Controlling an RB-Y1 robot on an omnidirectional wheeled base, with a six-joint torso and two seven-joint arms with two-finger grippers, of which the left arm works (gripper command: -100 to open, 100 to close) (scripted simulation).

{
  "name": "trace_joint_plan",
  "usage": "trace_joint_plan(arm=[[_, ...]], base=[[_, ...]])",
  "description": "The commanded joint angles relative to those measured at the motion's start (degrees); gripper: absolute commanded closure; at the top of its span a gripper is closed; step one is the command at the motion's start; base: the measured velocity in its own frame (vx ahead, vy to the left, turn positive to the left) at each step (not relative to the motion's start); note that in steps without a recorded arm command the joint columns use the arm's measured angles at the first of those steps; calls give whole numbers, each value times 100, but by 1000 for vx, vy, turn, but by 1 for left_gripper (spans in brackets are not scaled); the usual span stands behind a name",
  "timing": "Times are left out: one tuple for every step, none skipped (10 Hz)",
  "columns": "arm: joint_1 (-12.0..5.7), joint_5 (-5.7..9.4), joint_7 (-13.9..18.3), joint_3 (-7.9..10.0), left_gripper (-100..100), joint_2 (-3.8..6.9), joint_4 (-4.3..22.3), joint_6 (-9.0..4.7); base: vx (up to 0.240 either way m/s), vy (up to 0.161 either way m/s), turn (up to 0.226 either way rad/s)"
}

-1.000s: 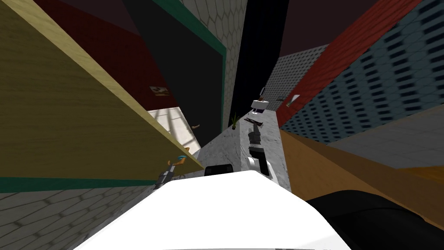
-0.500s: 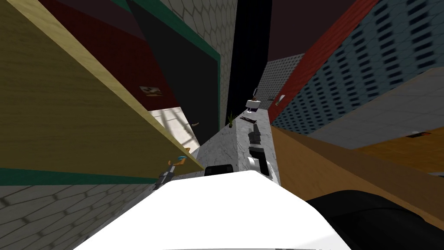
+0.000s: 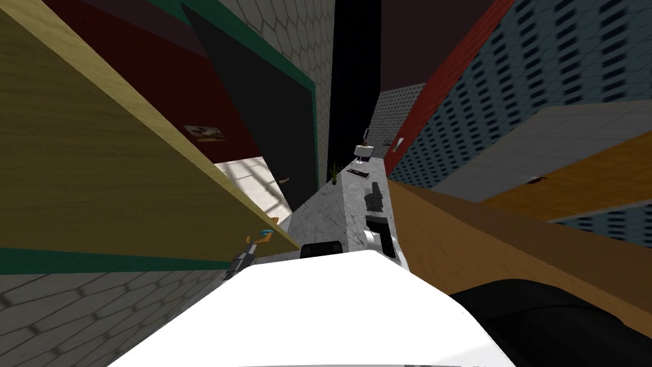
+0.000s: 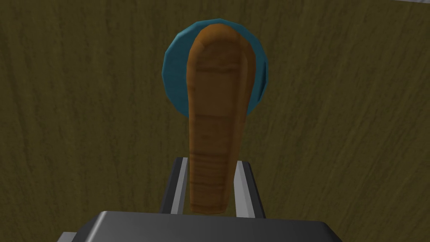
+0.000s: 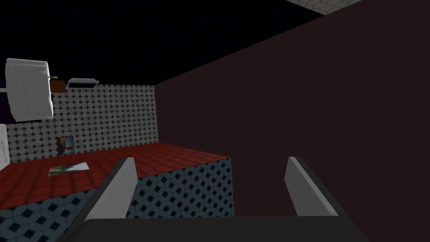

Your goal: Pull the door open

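Head view: perhaps a plant (image 3: 333, 173) beyond door (image 3: 95, 159)

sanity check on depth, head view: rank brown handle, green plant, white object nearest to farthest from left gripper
1. brown handle, held in the left gripper
2. green plant, ahead, to its right
3. white object, beyond the plant
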Motion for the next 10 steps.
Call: trace_joint_plan(arm=[[-35, -38, 26, -56, 100, -13, 110, -133], [-47, -48, 39, -70, 100, -7, 146, -174], [-57, -58, 51, -83, 100, -1, 181, -212], [-67, -67, 61, -95, 100, 5, 211, -246], [-78, -77, 74, -109, 100, 11, 248, -286], [-86, -84, 83, -118, 100, 16, 274, -315], [-63, -45, 78, -59, 100, 62, 245, -253], [-73, -57, 88, -75, 100, 64, 312, -300], [-83, -62, 93, -82, 100, 65, 340, -328], [-94, -68, 99, -91, 100, 67, 373, -359]], base=[[-227, 39, -175], [-213, 32, -177], [-212, 41, -152], [-207, 31, -144], [-225, 51, -141], [-214, 56, -143], [-89, 31, -25], [-157, 30, -123], [-203, 58, -179], [-198, 43, -162]])
